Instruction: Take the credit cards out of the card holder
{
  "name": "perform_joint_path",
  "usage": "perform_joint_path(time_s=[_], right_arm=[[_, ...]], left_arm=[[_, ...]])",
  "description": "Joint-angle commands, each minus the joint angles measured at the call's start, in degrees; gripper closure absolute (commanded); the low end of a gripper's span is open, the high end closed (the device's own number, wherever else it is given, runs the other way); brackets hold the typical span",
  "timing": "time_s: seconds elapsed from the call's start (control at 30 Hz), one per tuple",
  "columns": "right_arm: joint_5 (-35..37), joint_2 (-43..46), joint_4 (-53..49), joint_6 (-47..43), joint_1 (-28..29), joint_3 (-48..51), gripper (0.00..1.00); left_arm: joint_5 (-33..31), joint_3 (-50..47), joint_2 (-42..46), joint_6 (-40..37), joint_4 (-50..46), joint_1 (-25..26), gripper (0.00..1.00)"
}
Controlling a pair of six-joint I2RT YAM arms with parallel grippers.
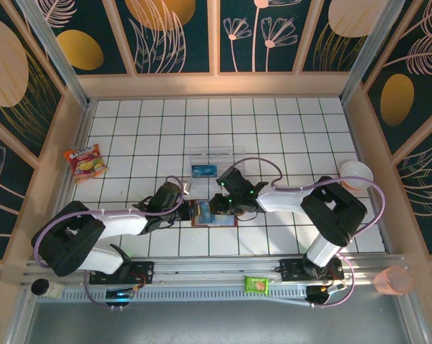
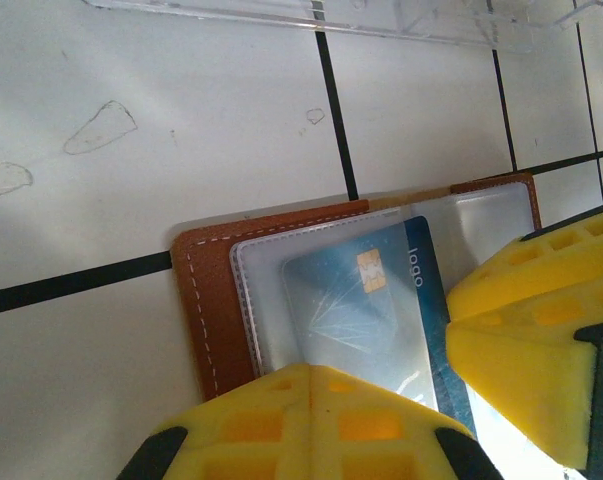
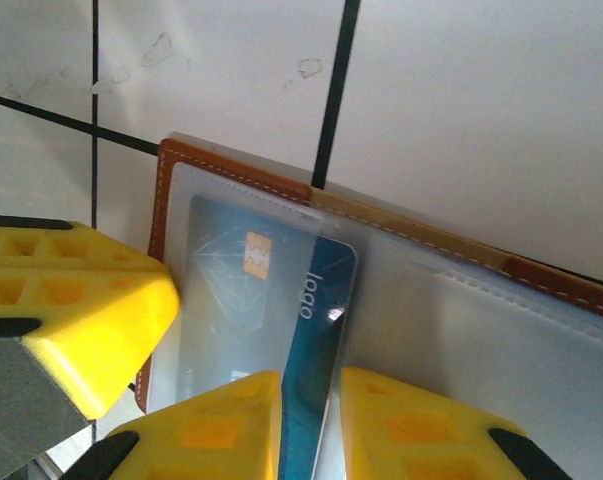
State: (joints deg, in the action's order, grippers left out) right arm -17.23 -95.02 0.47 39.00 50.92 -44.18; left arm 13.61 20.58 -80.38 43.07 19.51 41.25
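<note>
Right wrist view looks down on the wallet (image 3: 231, 165), lying open and flat with its brown stitched border around clear pockets. A credit card (image 3: 251, 300), blue with a gold chip and the word "logo", sits at the wallet's left half. One end of it runs between the two yellow fingers of the right gripper (image 3: 309, 392). The fingers are drawn in to a narrow slit with the card's edge in it, but this gripper does not yet pinch the card. How much of the card is under the clear pocket I cannot tell.

The left wrist view shows the left gripper (image 2: 311, 385) with its yellow fingers pressed together, no gap between them. Their tips sit over the near side of the wallet and card; whether they grip anything I cannot tell.

From above, the wallet lies close to the near edge of the table (image 1: 287, 129), about midway along it, between the two grippers. Just beyond it, toward the far edge, stands a clear box (image 1: 226, 154) with a second card (image 1: 201, 170) inside. A snack packet (image 1: 87, 162) lies near the left edge and a white bowl (image 1: 356, 174) at the right edge.
</note>
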Motion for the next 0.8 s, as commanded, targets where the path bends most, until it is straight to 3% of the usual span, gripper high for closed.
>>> perform_joint_path(time_s=[0.0,0.1,0.3,0.77], right_arm=[[-2.92,-1.24,2.22,0.85,-0.55,0.90,0.78],[-3.33,-1.90,2.58,0.95,-0.82,1.33,0.79],[-1.74,-0.60,3.39,2.34,-1.19,3.40,1.00],[6.07,11.10,-5.28,3.62,-0.59,6.00,1.00]], left_arm=[[0.71,-1.24,-1.20,-0.44,-1.53,0.23,1.00],[0.90,-1.30,-1.29,-0.41,-1.43,0.20,1.00],[0.56,-1.55,-0.36,-0.40,-2.03,0.23,1.00],[0.26,-1.62,1.44,-0.15,-2.11,0.20,1.00]])
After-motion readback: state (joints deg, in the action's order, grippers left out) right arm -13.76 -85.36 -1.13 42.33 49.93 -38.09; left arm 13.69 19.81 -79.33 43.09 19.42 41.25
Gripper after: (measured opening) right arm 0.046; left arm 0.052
